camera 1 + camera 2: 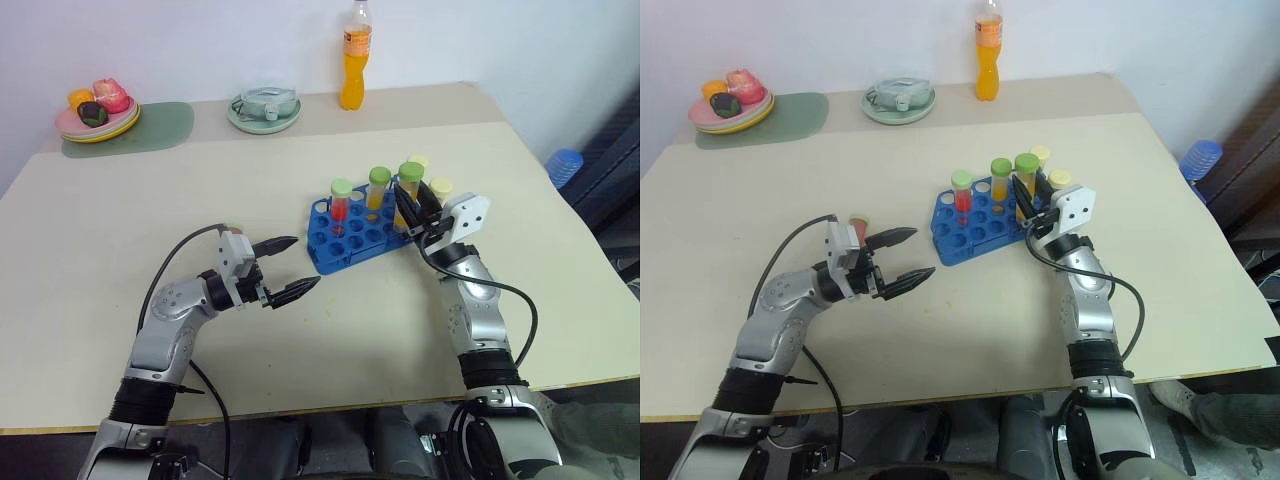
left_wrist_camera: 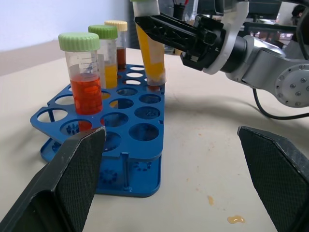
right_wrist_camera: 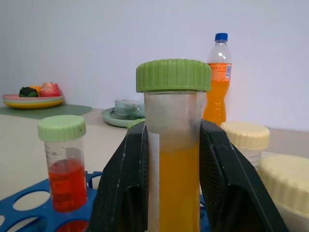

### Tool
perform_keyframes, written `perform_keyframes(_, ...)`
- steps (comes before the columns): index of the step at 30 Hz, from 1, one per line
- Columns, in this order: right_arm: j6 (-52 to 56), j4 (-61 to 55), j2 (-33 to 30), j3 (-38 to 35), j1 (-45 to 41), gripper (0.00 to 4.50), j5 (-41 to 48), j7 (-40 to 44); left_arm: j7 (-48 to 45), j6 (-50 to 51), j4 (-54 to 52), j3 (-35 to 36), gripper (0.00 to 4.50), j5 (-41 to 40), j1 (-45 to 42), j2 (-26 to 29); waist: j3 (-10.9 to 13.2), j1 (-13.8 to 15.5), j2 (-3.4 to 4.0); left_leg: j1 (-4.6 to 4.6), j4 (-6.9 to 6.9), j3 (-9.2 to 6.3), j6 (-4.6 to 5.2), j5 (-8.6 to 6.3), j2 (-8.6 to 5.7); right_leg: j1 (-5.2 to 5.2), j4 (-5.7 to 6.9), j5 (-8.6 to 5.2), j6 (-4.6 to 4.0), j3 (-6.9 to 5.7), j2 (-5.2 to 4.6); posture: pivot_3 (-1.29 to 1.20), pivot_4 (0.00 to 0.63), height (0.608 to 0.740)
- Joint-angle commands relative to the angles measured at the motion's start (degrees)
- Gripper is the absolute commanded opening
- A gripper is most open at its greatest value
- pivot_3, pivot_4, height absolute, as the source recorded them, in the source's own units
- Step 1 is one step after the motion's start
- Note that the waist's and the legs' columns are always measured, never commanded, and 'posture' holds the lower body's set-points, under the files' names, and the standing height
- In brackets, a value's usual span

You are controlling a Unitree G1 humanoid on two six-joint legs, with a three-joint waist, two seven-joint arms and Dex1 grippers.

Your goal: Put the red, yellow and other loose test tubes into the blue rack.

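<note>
Beige counter (image 1: 300, 330), blue rack (image 1: 345, 240) mid-counter holding red tube (image 1: 340, 203) and others, right tool (image 1: 412, 208) clamped on yellow tube (image 3: 173, 159) over rack's far corner, left tool (image 1: 290, 268) wide, empty, beside rack, orange bottle (image 1: 355, 60) behind

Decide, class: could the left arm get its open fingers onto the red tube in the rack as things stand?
Probably yes. The left gripper is open beside the blue rack, and the red tube stands near that end with nothing between.
</note>
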Motion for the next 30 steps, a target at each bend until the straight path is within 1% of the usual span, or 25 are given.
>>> perform_keyframes(1, -0.3, -0.37, 0.56, 1.33, 0.79, 0.82, -0.11, 1.03, -0.42, -0.16, -2.28, 0.22, 4.5, -0.42, -0.11, 0.72, 0.0, -0.01, 0.0, 0.0, 0.0, 0.0, 0.0, 0.0, 0.0, 0.0, 0.01, 0.0, 0.0, 0.0, 0.0, 0.0, 0.15, 0.74)
perform_keyframes(12, -1.25, 1.62, 1.31, 1.77, 0.82, 0.82, -0.27, 0.81, -0.37, -0.01, -2.75, 0.33, 4.5, -0.81, 0.8, 0.87, -0.01, 0.04, 0.01, 0.03, 0.0, 0.0, 0.0, 0.0, 0.0, 0.02, 0.01, 0.0, 0.0, 0.0, 0.0, 0.0, 0.15, 0.74)
perform_keyframes(19, -4.91, 6.89, 3.01, 1.34, 0.45, 0.82, -0.45, 0.64, -0.31, 0.08, -2.92, 0.51, 4.5, -0.9, 1.31, 1.09, -0.01, -0.08, 0.03, 0.12, -0.06, 0.01, 0.0, 0.0, 0.0, 0.07, 0.01, 0.0, 0.0, 0.01, 0.0, 0.0, 0.15, 0.74)
perform_keyframes(23, -5.13, 7.51, 3.72, 0.61, 0.79, 0.82, 2.13, 2.86, -0.19, 0.21, -2.89, 0.72, 4.5, -0.97, 1.5, 1.03, -0.01, -0.06, 0.03, 0.4, -0.19, 0.02, -0.01, 0.0, 0.0, 0.26, 0.0, -0.01, -0.01, 0.02, 0.0, 0.0, 0.15, 0.74)
perform_keyframes(26, -7.29, 7.55, 3.73, 0.24, 1.06, 0.82, 1.98, 3.02, -0.13, 0.21, -2.83, 0.94, 4.5, -1.08, 1.66, 1.01, -0.01, -0.04, 0.03, 0.46, -0.22, 0.02, -0.01, -0.01, 0.0, 0.32, -0.03, -0.01, -0.01, 0.02, 0.0, 0.0, 0.15, 0.74)
perform_keyframes(27, -7.93, 7.57, 3.72, 0.19, 1.07, 1.84, 1.68, 2.85, -0.09, 0.23, -2.81, 1.03, 4.5, -1.15, 1.7, 0.99, -0.01, -0.03, 0.03, 0.46, -0.22, 0.02, -0.01, -0.01, 0.0, 0.32, -0.03, -0.01, -0.01, 0.02, 0.0, 0.0, 0.15, 0.74)
perform_keyframes(28, -8.17, 7.6, 3.69, 0.17, 1.06, 2.24, 1.48, 2.76, 0.08, 0.27, -2.71, 1.13, 4.5, -1.25, 1.63, 0.84, -0.01, -0.03, 0.03, 0.46, -0.23, 0.02, -0.01, -0.01, 0.0, 0.32, -0.03, -0.01, -0.01, 0.02, 0.0, 0.0, 0.15, 0.74)
perform_keyframes(29, -8.36, 7.66, 3.67, 0.19, 1.05, 2.81, 1.28, 2.64, 0.18, 0.29, -2.64, 1.22, 4.5, -1.32, 1.59, 0.74, -0.01, -0.04, 0.03, 0.46, -0.24, 0.02, -0.01, -0.01, 0.0, 0.32, -0.04, -0.01, -0.01, 0.02, 0.0, 0.0, 0.15, 0.74)
perform_keyframes(30, -8.86, 7.8, 3.5, 0.17, 1.02, 3.25, 0.52, 1.95, 0.34, 0.26, -2.51, 1.26, 4.5, -1.26, 1.47, 0.63, 0.0, -0.05, 0.05, 0.46, -0.24, 0.02, -0.01, -0.01, 0.0, 0.31, -0.04, -0.01, -0.01, 0.02, 0.0, 0.0, 0.15, 0.74)
